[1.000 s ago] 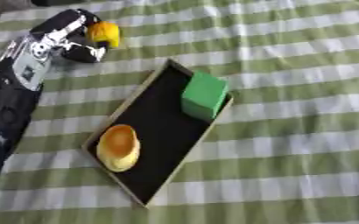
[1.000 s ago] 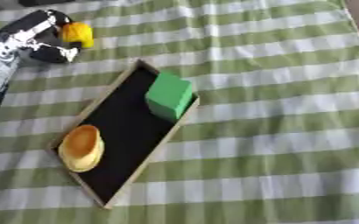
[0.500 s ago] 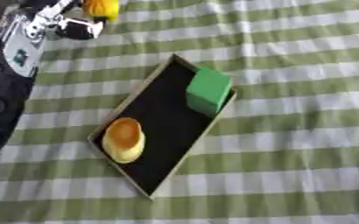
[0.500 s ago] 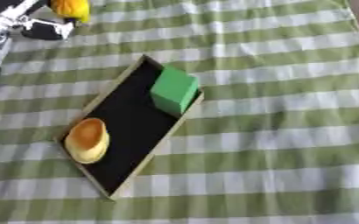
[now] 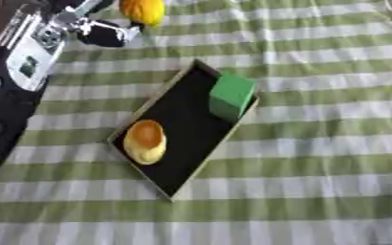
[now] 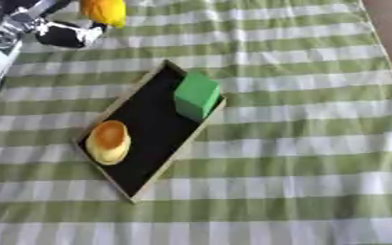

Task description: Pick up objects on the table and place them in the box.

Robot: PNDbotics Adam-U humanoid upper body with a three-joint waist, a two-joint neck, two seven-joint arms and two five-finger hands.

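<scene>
A table (image 5: 333, 158) covered in a green-and-white checked cloth fills both eye views, with a strip of bare brown surface showing past its far right corner. Near the middle lies the shallow rectangular box with a black floor and pale wooden rim (image 5: 201, 165), set askew to the stripes. Two things already sit inside it: a green block (image 5: 231, 95) standing against the far end of the box, and a round golden-brown bun-like piece (image 5: 145, 141) lying toward the near end. So a good part of the job looks done. What seems left is the round yellow-orange object (image 5: 142, 10), well beyond the far end of the box, at the top edge of the left eye view. The robot's left hand (image 5: 99, 29), black and silver, shows just beside that object on the side toward the box; its fingers are holding the object. The right hand shows in neither view. No other loose things appear on the cloth around the box.
</scene>
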